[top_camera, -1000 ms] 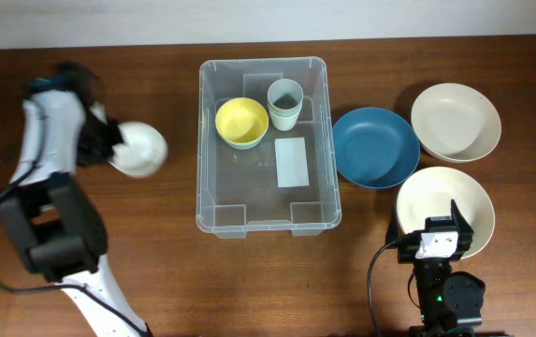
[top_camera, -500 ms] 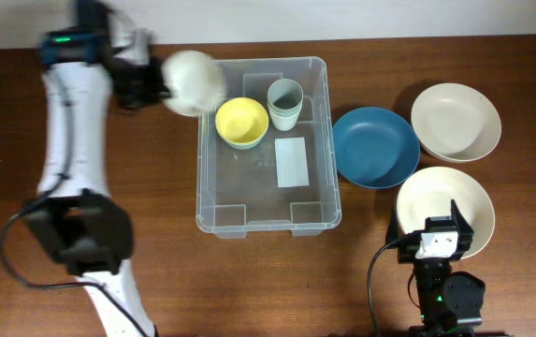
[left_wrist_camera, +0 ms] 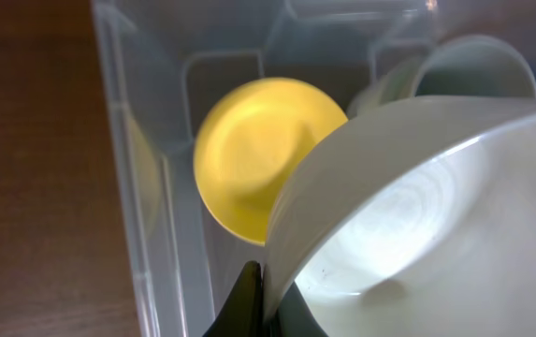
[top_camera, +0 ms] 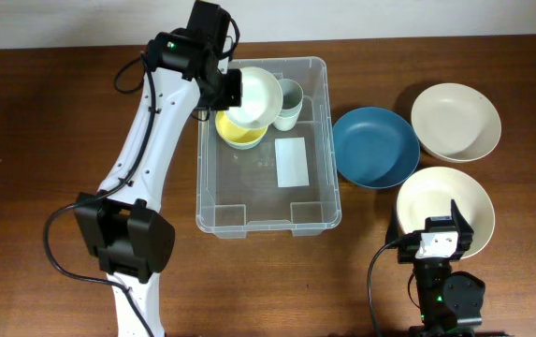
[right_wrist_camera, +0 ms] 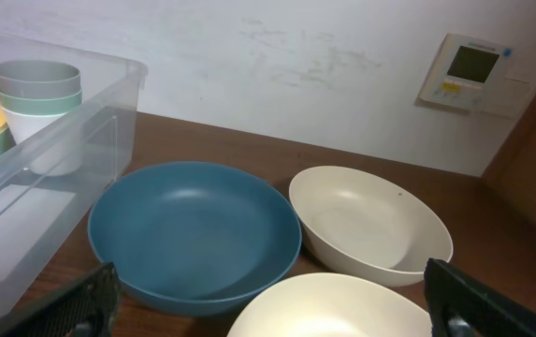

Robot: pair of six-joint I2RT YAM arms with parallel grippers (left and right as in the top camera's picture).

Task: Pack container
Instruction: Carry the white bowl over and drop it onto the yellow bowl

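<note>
White bowl (top_camera: 256,95) above clear container (top_camera: 249,187)

Overhead, the white bowl (top_camera: 256,94) is hiding the 1 o'clock side of your yellow bowl (top_camera: 237,138); the left wrist view is cropping the white one at 3 o'clock

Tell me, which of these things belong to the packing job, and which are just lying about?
In the job: container; white bowl, pinched by the left gripper over it; yellow bowl and stacked cups inside; probably the blue bowl, far cream bowl and near cream bowl waiting beside it.
Just about: wall control panel; right gripper, open and idle.
</note>
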